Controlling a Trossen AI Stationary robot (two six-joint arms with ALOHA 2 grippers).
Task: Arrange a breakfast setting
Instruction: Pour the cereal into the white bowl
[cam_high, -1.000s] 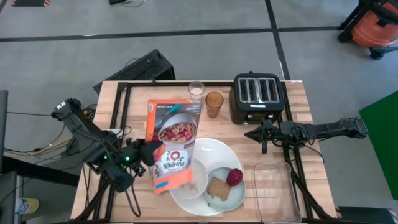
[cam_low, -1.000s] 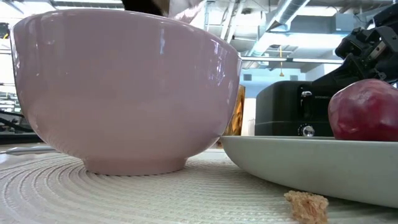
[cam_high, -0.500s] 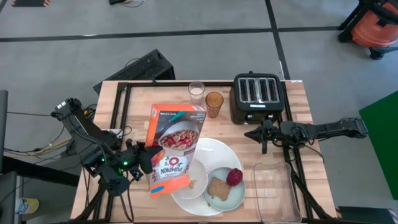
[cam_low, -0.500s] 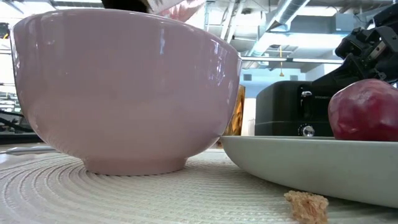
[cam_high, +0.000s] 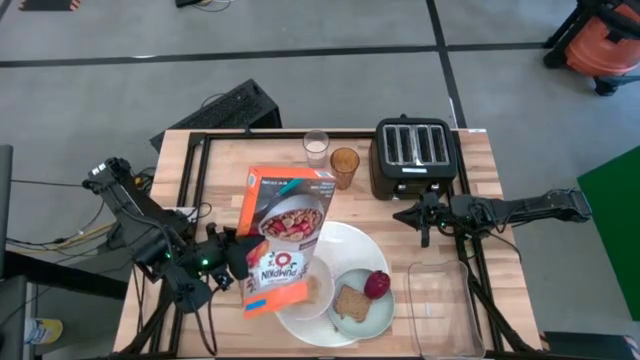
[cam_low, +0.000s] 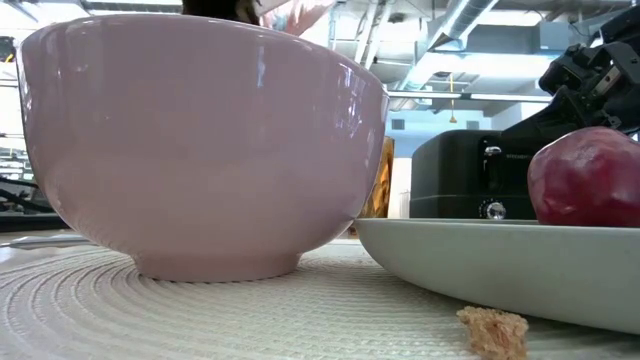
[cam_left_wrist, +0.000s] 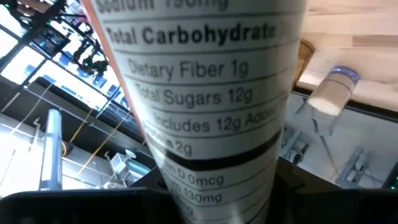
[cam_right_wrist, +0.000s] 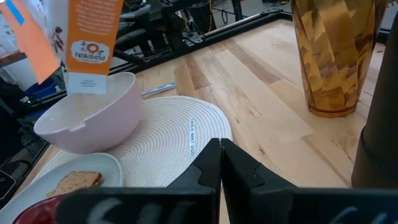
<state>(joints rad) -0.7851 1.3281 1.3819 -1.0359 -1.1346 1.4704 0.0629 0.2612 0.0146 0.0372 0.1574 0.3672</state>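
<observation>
Left hand (cam_high: 236, 262) clamped on cereal box (cam_high: 283, 236), tilted over bowl (cam_right_wrist: 90, 115), centre frame; toast (cam_high: 350, 303), fruit (cam_high: 377, 285) plated; right hand (cam_high: 424, 222) together, idle.

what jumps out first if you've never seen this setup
The orange-white cereal box stands out, held up by the left gripper and tilted over the pale pink bowl on the large white plate. Beside the bowl, toast and a red fruit sit on the pale green small plate. The right gripper, shut, waits near the black toaster.
</observation>
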